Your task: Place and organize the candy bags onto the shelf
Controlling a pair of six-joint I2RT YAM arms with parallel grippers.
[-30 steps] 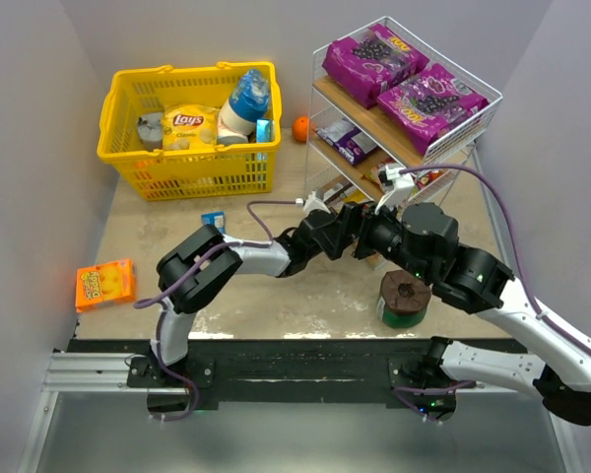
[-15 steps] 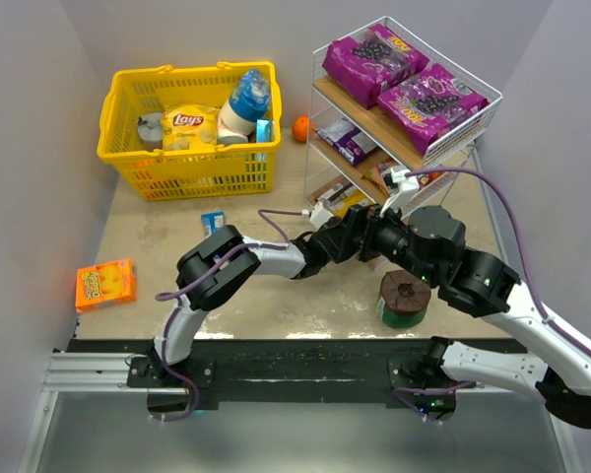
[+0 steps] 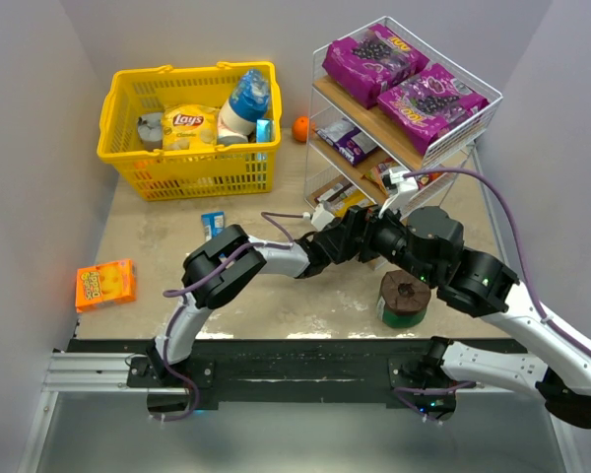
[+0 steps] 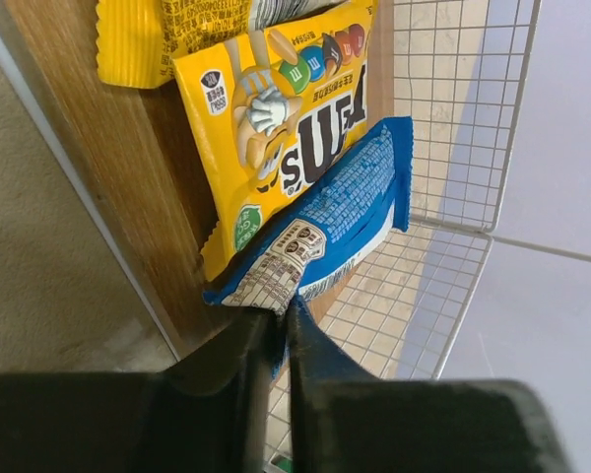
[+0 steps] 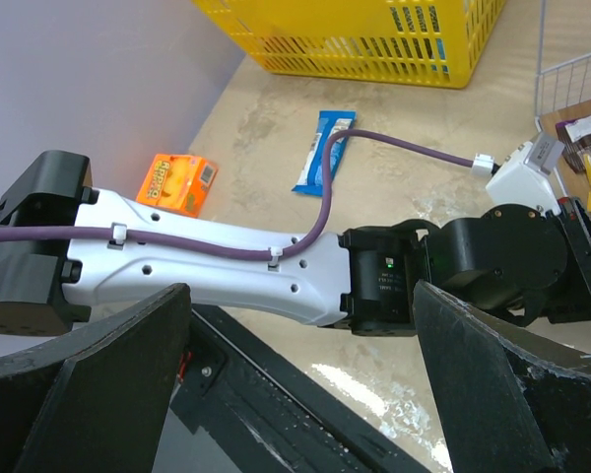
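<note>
You are setting a blue bag [image 4: 345, 212] on the shelf [image 4: 84, 158], left gripper [image 4: 279, 315] pinching its corner; releasing should be next. Right gripper [image 5: 300, 379] is gaping, empty.

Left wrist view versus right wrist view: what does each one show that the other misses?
Only left wrist: the left gripper pinched shut on a corner of the blue packet, beside a yellow candy bag. Only right wrist: the left arm, a blue bar on the table, the orange box, the yellow basket. Both: part of the shelf.
</note>
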